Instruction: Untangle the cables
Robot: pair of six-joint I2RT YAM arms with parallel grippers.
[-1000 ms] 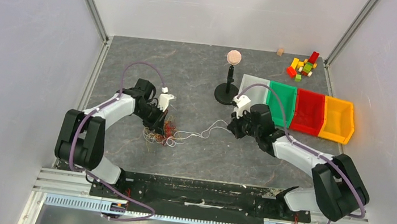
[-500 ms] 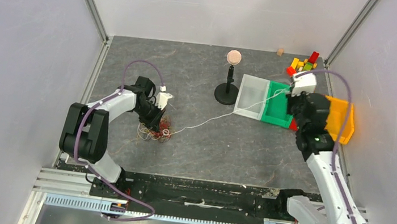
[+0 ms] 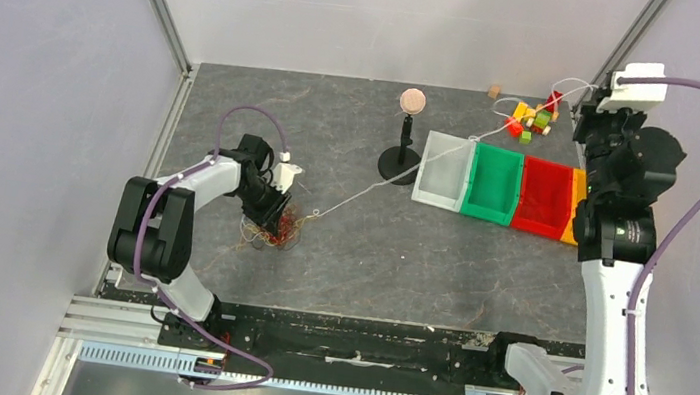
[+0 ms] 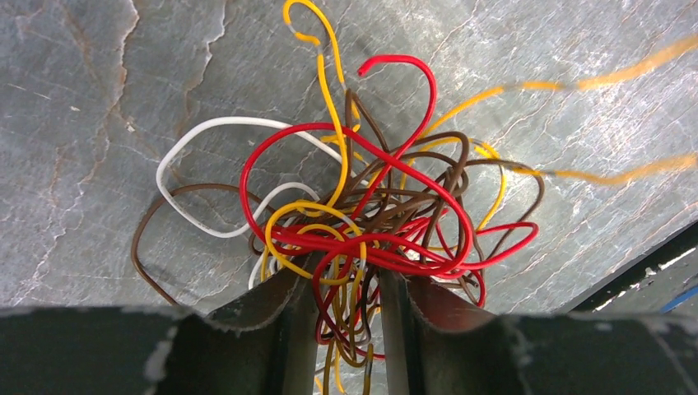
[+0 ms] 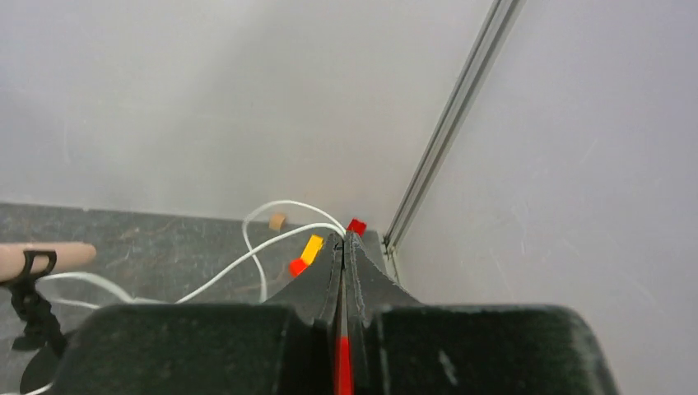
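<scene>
Status: right gripper pinches white cable, stretched toward 1 o'clock and looking nearly free. At 9 o'clock, left gripper fingers are part-spread astride tangle. Other strands still knotted.

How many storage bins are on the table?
4, in a row right of centre: clear bin, green bin, red bin, then yellow bin, mostly hidden behind the right arm.

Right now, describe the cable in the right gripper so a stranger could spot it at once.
Find the row of coloured bins on the right of the table. A thin white cable runs diagonally from the tangle on the left, past the bins, up to the right gripper. It alone is drawn out long; the other strands lie knotted.
</scene>
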